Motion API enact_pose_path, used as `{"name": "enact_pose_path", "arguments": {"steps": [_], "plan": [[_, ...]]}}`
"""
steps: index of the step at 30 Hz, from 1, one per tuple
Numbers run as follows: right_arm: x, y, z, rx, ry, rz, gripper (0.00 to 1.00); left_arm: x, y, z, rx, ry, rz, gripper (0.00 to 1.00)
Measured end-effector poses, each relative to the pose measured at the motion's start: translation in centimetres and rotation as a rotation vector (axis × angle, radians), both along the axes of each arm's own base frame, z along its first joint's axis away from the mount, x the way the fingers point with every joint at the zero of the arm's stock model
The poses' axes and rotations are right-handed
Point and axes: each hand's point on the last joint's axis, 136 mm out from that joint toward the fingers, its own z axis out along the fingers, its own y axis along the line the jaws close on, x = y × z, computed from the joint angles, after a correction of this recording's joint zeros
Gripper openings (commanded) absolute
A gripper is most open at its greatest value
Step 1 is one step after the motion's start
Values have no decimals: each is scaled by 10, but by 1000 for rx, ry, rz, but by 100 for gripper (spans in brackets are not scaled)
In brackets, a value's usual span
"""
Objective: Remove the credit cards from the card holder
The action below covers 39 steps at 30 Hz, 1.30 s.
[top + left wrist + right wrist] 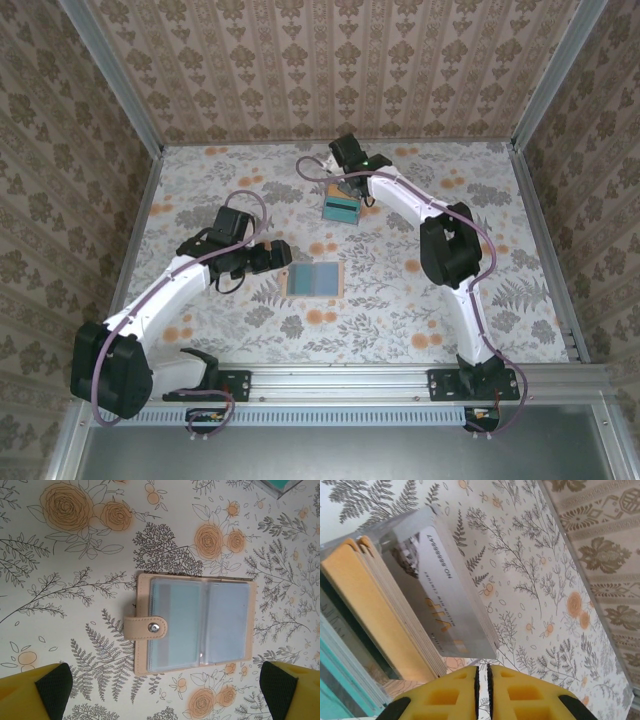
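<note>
- Nearby, flowered table cloth is seen all round the card holder. A snap strap is folded over its left panel.
- The card holder is laid open and flat at mid-table, with its long axis running left to right.
- Some of the credit cards are packed in a clear stand, far and right of the holder.
- The left gripper is spread wide at the holder's far-left corner.
- The right gripper is nearly closed at the stand, with nothing seen in its grip.

Count: 1 card holder, 2 inner panels showing, 1 snap strap. Credit cards: 1 pile, 3 colours (orange, teal, lilac-white), per-colour number unreadable. Claws: 2, left claw and right claw.
</note>
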Motion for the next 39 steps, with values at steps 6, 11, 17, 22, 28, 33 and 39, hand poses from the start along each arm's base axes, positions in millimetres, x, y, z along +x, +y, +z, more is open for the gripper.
{"name": "enact_pose_path", "arguments": {"steps": [6,11,17,22,28,33,39], "plan": [[-13,-2,7,102,6,-85,14,1,-6,3,-36,-8,-14,100],[-45,-4,37,280,17,-170,15,0,-11,-2,-61,0,-17,99],[-93,-2,71,531,59,-254,15,-8,-16,-15,-79,28,-20,99],[-143,2,55,719,193,-349,15,-16,-29,-21,-95,41,-55,95],[-204,13,-1,864,387,-493,12,-22,-40,-34,-97,67,-74,91],[-247,36,-43,920,509,-564,5,-23,-48,-42,-98,78,-89,91],[-266,50,-68,966,565,-631,0,-22,-55,-56,-87,103,-106,92]]}}
